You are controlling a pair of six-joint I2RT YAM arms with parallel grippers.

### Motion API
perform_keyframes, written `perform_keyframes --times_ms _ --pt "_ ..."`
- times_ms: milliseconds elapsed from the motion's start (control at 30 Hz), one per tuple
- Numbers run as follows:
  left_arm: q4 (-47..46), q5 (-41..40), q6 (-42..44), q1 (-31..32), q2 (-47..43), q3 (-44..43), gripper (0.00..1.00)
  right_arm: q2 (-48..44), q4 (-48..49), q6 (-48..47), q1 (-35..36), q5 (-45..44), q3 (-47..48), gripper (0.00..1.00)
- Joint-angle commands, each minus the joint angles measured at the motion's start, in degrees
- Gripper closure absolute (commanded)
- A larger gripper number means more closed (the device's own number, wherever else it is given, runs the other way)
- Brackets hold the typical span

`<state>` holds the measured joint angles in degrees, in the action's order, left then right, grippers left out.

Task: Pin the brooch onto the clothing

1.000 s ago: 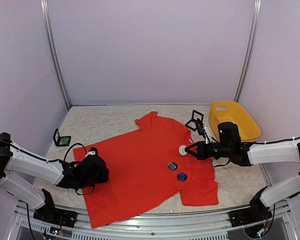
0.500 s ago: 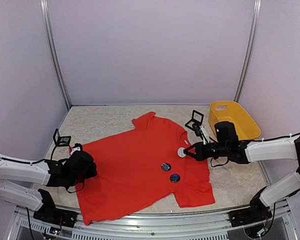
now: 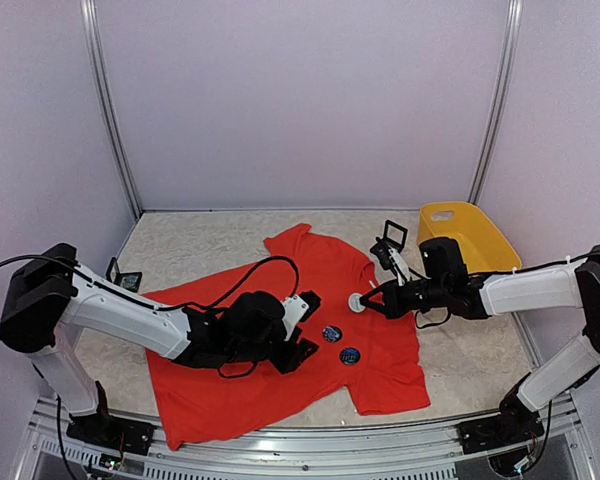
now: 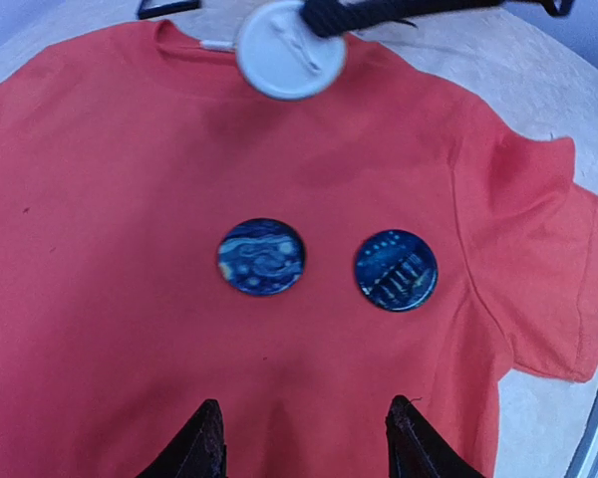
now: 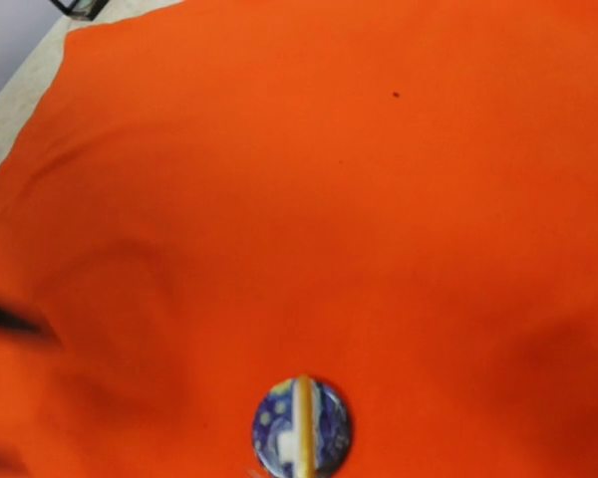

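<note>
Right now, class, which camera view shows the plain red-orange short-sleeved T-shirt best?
The top external view: the red-orange T-shirt lies spread, both sleeves and hem visible. The left wrist view shows only its chest and one sleeve; the right wrist view only close-up fabric.

Tally from where I stand. T-shirt: one, red-orange. Brooches: three, all round. That is a swirl-patterned blue brooch, a dotted blue brooch and a white-backed brooch. Yellow basket: one. Small black frames: two, a collar-side frame and a far-left frame, the latter partly hidden. Robot arms: two, left arm and right arm. Grippers: two, left gripper and right gripper, two fingers each, four fingers in all. Upright metal rails on the back wall: two, left rail and right rail.
</note>
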<state>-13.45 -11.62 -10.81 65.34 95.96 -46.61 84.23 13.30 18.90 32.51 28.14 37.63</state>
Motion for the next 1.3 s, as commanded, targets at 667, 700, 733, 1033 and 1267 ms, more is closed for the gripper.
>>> perform_keyframes --times_ms 667,700,733,1033,1267 --pt "10.98 9.72 21.8 -0.3 19.14 -15.93 0.41 2.6 -3.81 -8.51 0.41 -0.37 3.03 1.0" --pt "11.22 9.81 21.7 -0.32 19.63 -16.07 0.43 2.83 -4.07 -8.45 0.43 -0.17 3.26 1.0" --pt "11.08 10.02 21.59 -0.37 19.92 -15.76 0.48 2.99 -4.15 -8.42 0.46 0.07 3.4 1.0" --pt "11.8 13.98 20.49 -0.58 18.91 -14.29 1.0 2.15 -5.11 -9.75 1.65 0.81 3.42 1.0" --pt "2.8 16.47 18.9 -0.69 12.45 -9.62 0.75 2.51 -4.44 -9.35 3.07 1.21 3.24 1.0"
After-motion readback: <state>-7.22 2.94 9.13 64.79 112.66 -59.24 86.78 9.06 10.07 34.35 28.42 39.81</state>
